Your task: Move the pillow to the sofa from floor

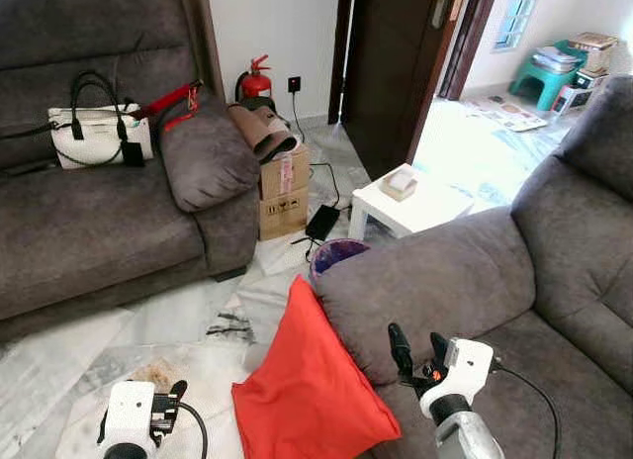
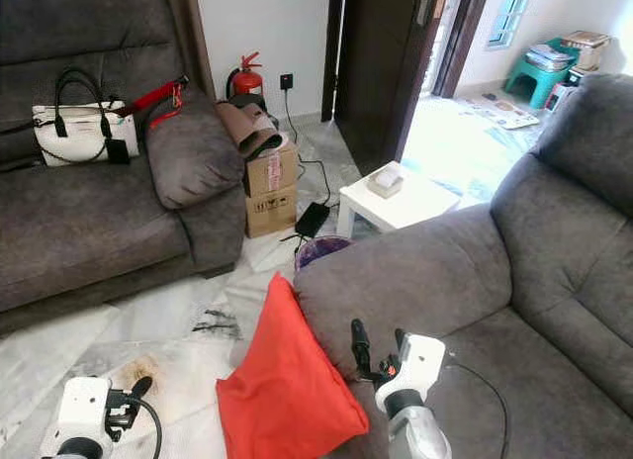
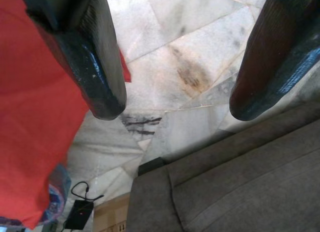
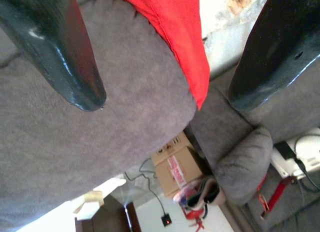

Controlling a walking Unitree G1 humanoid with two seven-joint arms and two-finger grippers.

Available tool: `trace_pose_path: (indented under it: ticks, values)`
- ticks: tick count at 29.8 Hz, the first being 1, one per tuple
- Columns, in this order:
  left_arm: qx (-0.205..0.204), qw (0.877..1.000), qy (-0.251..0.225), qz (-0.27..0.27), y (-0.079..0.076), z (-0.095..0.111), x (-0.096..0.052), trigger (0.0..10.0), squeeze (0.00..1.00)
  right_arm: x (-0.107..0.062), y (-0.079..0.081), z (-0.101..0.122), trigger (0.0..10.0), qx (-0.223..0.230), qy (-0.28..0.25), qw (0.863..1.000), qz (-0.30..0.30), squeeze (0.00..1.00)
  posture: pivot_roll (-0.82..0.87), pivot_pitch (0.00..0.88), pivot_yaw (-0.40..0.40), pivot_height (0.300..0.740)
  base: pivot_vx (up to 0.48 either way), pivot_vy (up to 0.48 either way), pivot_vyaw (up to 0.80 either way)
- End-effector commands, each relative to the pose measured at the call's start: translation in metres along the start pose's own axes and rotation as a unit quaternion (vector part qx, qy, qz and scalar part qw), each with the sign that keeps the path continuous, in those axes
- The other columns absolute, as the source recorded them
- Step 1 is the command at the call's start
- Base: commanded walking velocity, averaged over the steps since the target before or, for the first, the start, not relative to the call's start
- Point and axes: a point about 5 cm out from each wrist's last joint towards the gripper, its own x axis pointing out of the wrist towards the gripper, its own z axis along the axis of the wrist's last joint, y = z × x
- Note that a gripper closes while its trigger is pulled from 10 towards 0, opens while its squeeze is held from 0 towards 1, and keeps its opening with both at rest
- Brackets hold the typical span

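Note:
A red pillow [image 1: 309, 385] stands on the marble floor, leaning against the armrest of the grey sofa [image 1: 514, 281] on my right. My right gripper [image 1: 417, 351] is open, hovering over that sofa's seat just right of the pillow, nothing between its fingers. In the right wrist view the pillow [image 4: 172, 27] lies beyond the armrest between the spread fingertips [image 4: 75, 77]. My left gripper [image 1: 168, 398] is low at the left of the pillow, above the floor. The left wrist view has its fingers [image 3: 97, 77] wide apart, with the pillow [image 3: 35, 122] beside one.
A second grey sofa [image 1: 89, 222] at the left holds a white handbag [image 1: 99, 133]. Between the sofas are a cardboard box [image 1: 284, 192], a small white table [image 1: 410, 207], a black adapter with cable [image 1: 322, 222], and a purple bin [image 1: 336, 253]. A fire extinguisher [image 1: 255, 80] stands by the wall.

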Motion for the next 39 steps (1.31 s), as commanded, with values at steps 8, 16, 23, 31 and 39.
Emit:
trace_pose_path:
  ticks: [8,16,23,31,39]
  values:
    - [-0.001,1.0,-0.004,-0.001,-0.0013,0.001,-0.0006,10.0,0.0,-0.0009,0.0024,-0.0001,10.0,-0.001,-0.005,1.0,0.009,0.0,0.11,0.107,-0.02,0.692,0.0,0.0,0.0]
    - [-0.004,1.0,-0.008,-0.002,-0.0036,0.0036,0.0005,10.0,0.0,-0.0009,0.0028,-0.0046,10.0,-0.01,0.017,1.0,0.011,0.0,0.11,0.108,-0.022,0.677,0.0,0.0,0.0]
    - [-0.005,1.0,-0.009,-0.004,-0.0052,0.0043,0.0007,10.0,0.0,-0.0015,0.002,-0.0028,10.0,-0.004,0.005,1.0,0.012,0.0,0.11,0.109,-0.024,0.672,0.0,0.0,0.0]
    - [-0.007,1.0,-0.008,-0.005,-0.0068,0.0042,0.0004,10.0,0.0,-0.0011,0.0028,-0.0041,10.0,-0.01,0.012,1.0,0.015,0.0,0.11,0.109,-0.024,0.672,0.0,0.0,0.0]
    - [-0.007,1.0,-0.007,-0.005,-0.0074,0.0038,-0.0001,10.0,0.0,-0.0011,0.0047,-0.0052,10.0,-0.013,0.014,1.0,0.021,0.0,0.11,0.109,-0.023,0.653,0.0,0.0,0.0]
